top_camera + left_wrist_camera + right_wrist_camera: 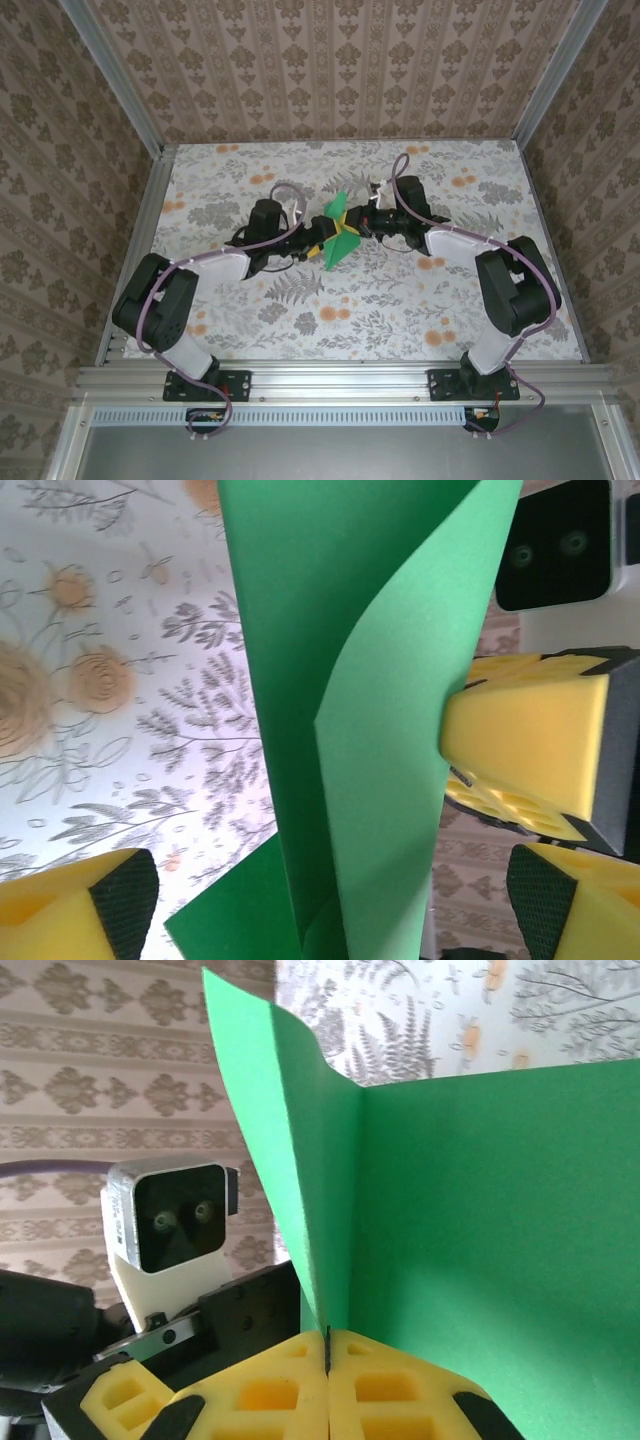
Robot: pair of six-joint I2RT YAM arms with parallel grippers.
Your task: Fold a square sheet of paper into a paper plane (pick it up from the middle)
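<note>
The square sheet of paper (336, 232) is bright green and folded along a crease, held up off the table between the two arms. My right gripper (328, 1352) is shut on its creased edge, yellow fingers (400, 1390) pressed together with the paper (480, 1220) rising from them. My left gripper (330, 900) is open, its yellow fingers (70, 905) standing wide on either side of the paper (380, 740) without touching it. The left wrist view also has the right gripper's fingers (530, 750) pinching the sheet's edge. From above, the left gripper (320, 245) and right gripper (358, 226) meet at the paper.
The floral table (360, 300) lies below, fenced by patterned walls and aluminium posts (150, 210). Each wrist camera faces the other: the left arm's camera (170, 1225) and the right arm's camera (555, 540) sit close to the paper.
</note>
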